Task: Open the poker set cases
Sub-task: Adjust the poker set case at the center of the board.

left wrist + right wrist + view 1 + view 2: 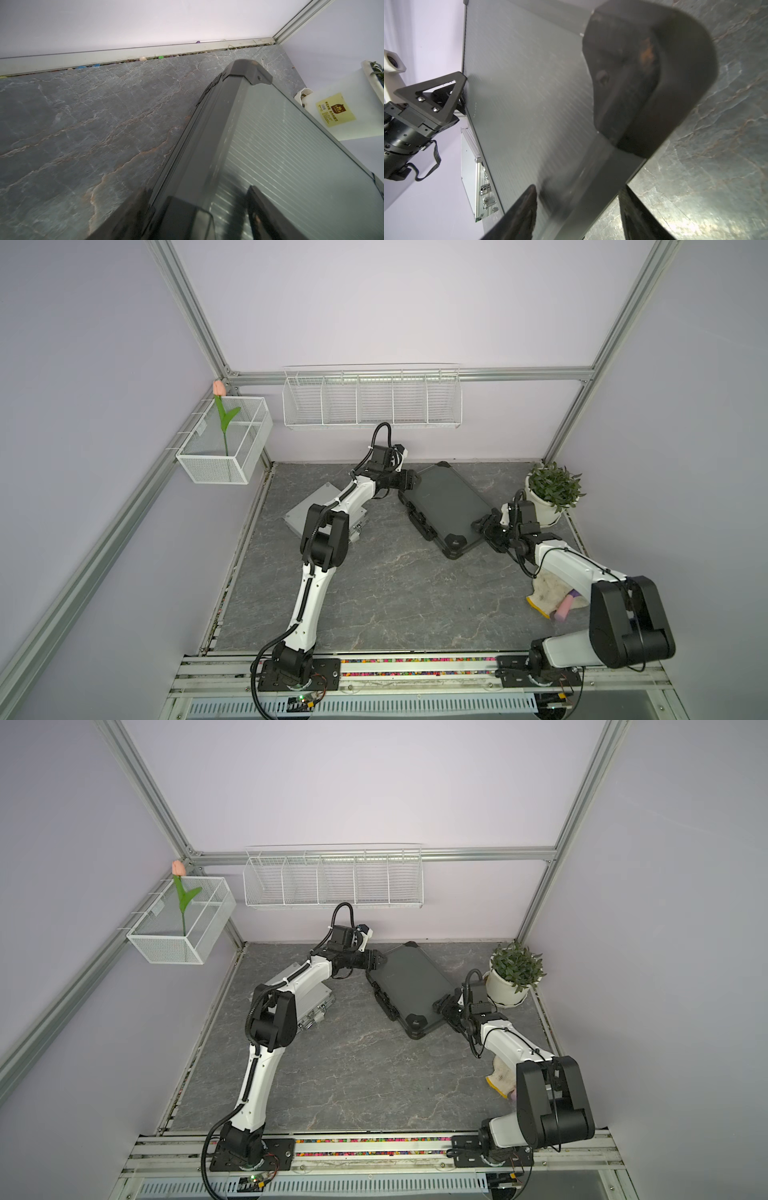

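Dark case [446,502] lies shut on the table [395,593] toward 1 o'clock; silver case [301,516] lies shut at 10 o'clock, beneath the left arm [320,539]; left gripper [413,481], jaws apart, straddles the dark case's 11 o'clock corner; right gripper [480,526], jaws apart, straddles its 4 o'clock edge.

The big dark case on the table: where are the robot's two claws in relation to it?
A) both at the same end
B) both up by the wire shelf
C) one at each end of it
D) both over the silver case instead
C: the left gripper sits at the far corner of the dark case, and the right gripper at its opposite, near end.
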`<action>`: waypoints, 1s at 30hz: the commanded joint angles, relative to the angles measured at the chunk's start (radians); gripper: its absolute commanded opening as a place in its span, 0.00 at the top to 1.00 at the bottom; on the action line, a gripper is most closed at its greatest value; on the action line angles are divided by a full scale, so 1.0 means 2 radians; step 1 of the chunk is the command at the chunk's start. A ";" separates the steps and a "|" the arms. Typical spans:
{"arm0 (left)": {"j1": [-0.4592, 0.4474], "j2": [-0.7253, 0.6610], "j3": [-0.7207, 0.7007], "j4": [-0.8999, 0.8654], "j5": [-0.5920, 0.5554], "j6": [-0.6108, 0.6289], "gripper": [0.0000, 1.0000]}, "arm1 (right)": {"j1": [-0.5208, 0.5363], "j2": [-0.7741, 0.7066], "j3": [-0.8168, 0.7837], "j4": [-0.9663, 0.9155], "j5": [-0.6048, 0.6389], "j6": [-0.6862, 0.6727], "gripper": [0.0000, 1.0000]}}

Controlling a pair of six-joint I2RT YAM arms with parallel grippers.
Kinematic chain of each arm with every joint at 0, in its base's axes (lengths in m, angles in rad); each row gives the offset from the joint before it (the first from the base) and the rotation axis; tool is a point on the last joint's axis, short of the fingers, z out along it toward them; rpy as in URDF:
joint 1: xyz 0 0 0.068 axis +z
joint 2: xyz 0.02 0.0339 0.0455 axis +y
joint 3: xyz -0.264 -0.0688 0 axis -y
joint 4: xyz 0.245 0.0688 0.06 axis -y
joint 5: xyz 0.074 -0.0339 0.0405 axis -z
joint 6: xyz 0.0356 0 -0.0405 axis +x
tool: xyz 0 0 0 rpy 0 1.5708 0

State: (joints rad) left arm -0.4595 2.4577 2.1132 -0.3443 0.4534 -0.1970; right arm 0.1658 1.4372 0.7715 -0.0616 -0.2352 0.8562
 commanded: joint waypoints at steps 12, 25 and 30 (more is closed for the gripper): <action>-0.069 -0.008 -0.069 -0.105 0.039 0.001 0.24 | -0.022 0.005 -0.049 0.064 -0.042 -0.003 0.41; -0.104 -0.052 -0.146 -0.077 0.058 -0.045 0.24 | -0.052 0.000 -0.055 0.060 -0.094 -0.043 0.36; -0.126 -0.078 -0.182 -0.069 0.070 -0.055 0.25 | -0.052 -0.017 -0.041 0.009 -0.089 -0.084 0.36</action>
State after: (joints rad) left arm -0.5198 2.2848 1.8347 -0.2485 0.3363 -0.2508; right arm 0.0345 1.4082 0.6846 0.0269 -0.3668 0.7689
